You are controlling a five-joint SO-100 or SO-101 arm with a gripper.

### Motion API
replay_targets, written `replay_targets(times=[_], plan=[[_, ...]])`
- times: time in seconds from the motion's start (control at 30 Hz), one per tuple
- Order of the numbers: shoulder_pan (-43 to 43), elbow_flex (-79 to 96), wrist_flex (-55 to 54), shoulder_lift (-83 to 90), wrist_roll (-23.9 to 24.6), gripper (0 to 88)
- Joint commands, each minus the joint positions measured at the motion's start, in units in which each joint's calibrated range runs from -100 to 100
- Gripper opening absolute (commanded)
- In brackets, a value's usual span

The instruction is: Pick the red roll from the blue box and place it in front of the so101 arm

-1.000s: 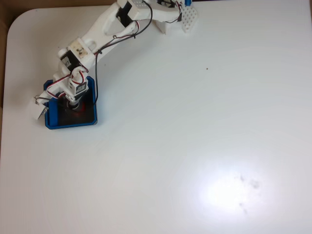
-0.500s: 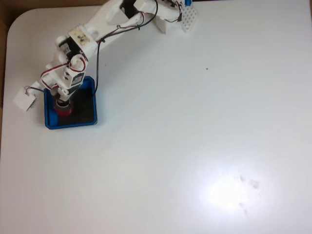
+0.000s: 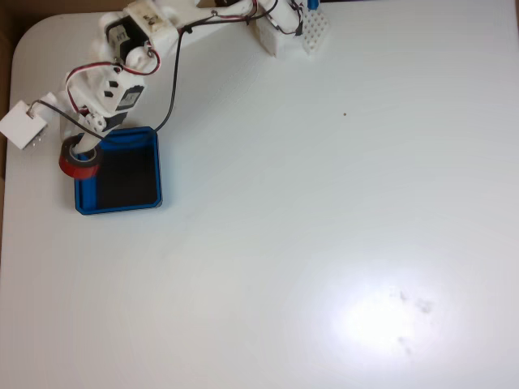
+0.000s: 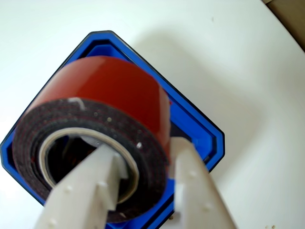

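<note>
Carrying the red roll (image 4: 102,102) pinched through its core in my gripper (image 4: 145,162), I hover at the blue box's (image 3: 130,207) nine o'clock rim; next, swing toward my base.

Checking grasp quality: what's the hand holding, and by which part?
The hand holds the red roll by its wall: one finger inside the hollow core, the other outside.

Fixed view overhead, far; wrist view close; both share blue box (image 3: 118,204) (image 4: 200,129).
</note>
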State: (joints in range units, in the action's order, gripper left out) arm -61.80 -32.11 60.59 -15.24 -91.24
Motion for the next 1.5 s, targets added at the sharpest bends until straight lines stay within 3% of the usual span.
replay_targets(times=[0.0, 0.27, 0.7, 1.0, 1.47], plan=[[1.86, 0.75, 0.13, 8.05, -0.35, 1.2], [14.37, 13.42, 0.13, 20.17, -0.35, 1.2], [40.45, 54.57, 0.13, 40.91, -0.44, 1.2], [48.56, 70.92, 0.05, 40.66, -0.35, 1.2], [57.94, 74.34, -0.86, 40.74, 0.43, 1.2]])
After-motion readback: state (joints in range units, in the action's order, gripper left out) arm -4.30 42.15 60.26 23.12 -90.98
